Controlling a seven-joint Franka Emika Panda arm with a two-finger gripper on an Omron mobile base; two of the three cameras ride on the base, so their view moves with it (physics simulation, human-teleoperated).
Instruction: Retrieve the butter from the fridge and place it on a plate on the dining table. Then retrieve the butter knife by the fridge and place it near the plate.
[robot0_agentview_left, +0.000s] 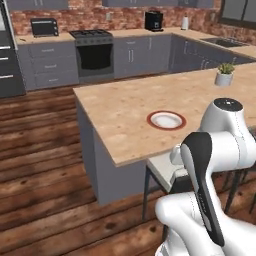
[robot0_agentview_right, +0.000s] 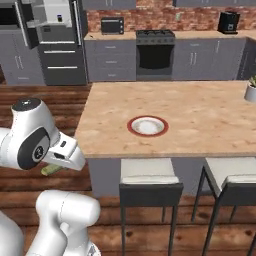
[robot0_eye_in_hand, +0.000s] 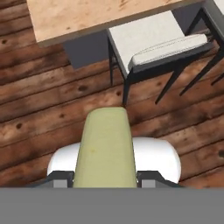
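Note:
My gripper (robot0_eye_in_hand: 105, 180) is shut on the butter (robot0_eye_in_hand: 105, 148), a pale yellow-green stick that juts out between the fingers over the wooden floor. In the right base view the gripper (robot0_agentview_right: 59, 166) hangs low beside the dining table's (robot0_agentview_right: 200, 115) left front corner, with the butter (robot0_agentview_right: 49, 170) poking out beneath it. The plate (robot0_agentview_right: 147, 126), white with a red-brown rim, lies empty near the table's front edge (robot0_agentview_left: 125, 105) and shows again as the plate (robot0_agentview_left: 166, 120). The fridge (robot0_agentview_right: 60, 75) stands far back on the left with its white interior showing. The butter knife is out of view.
Grey-cushioned stools (robot0_agentview_right: 150, 175) (robot0_agentview_right: 230, 172) are tucked under the table's front edge; one stool (robot0_eye_in_hand: 157, 41) lies just ahead of the hand. A potted plant (robot0_agentview_left: 225, 74) stands on the table's far right. Stove (robot0_agentview_right: 155, 50) and cabinets line the back wall.

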